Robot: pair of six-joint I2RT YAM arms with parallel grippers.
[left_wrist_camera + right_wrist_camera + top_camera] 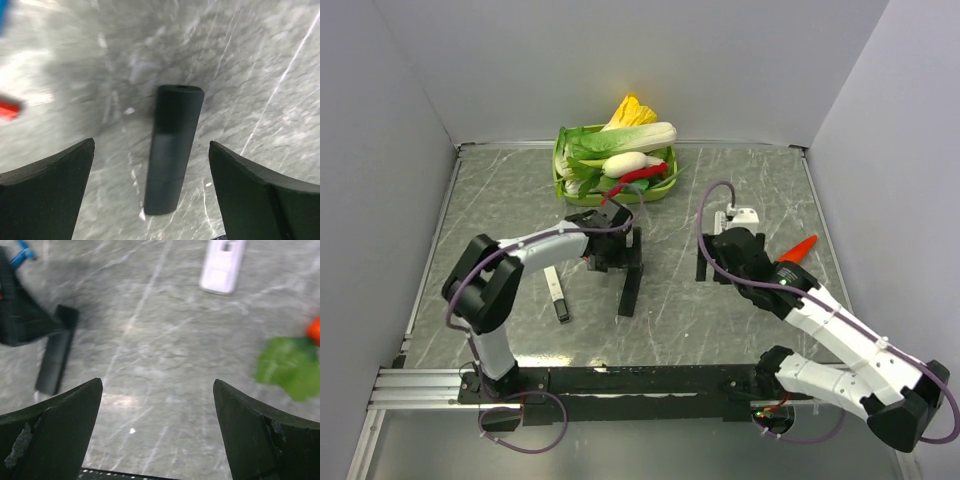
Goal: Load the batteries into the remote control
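Note:
A black remote (631, 280) lies on the table's middle. In the left wrist view the black remote (173, 150) lies lengthwise between my fingers. My left gripper (611, 256) is open and empty, hovering over it (151, 145). A red bit (8, 110) and a blue bit (3, 14), perhaps batteries, show blurred at the left edge. A white remote (744, 214) lies at the right rear, also in the right wrist view (223, 264). My right gripper (708, 262) is open and empty over bare table (157, 382), right of the black remote (55, 362).
A green basket (560, 185) of vegetables with a long red chilli (642, 174) stands at the back. A carrot (800, 249) with green leaves (288, 366) lies at the right. A small black-and-white piece (557, 298) lies left of the black remote. Walls enclose the table.

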